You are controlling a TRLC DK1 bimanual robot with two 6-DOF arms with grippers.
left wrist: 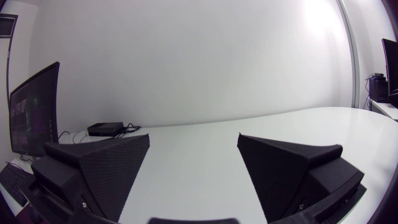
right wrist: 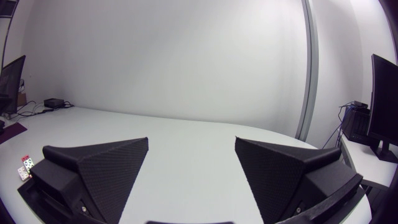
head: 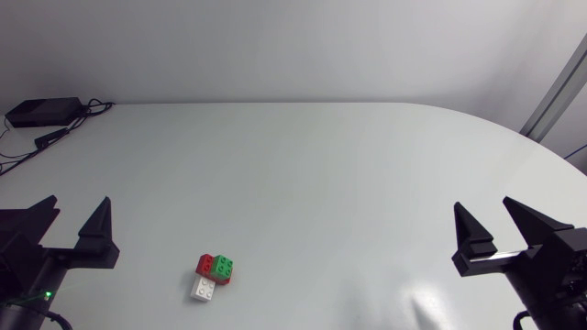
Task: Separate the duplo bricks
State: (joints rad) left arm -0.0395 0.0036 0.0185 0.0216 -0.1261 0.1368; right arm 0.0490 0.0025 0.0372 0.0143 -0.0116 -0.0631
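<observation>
The duplo brick cluster (head: pixel 213 275) (red, green, white) sits nearer the left gripper (head: pixel 78 203). That and the right gripper (head: pixel 483 205) stand spread, empty. Light, rigid, probably slick: pinch opposite flat sides.

Smooth white rounded bench (head: pixel 321 174) bearing a small cluster of red, green and white plastic duplo bricks (head: pixel 214 275); well beyond the cluster, at the far edge, a flat black box (head: pixel 41 112) with black cables (head: pixel 23 151).
</observation>
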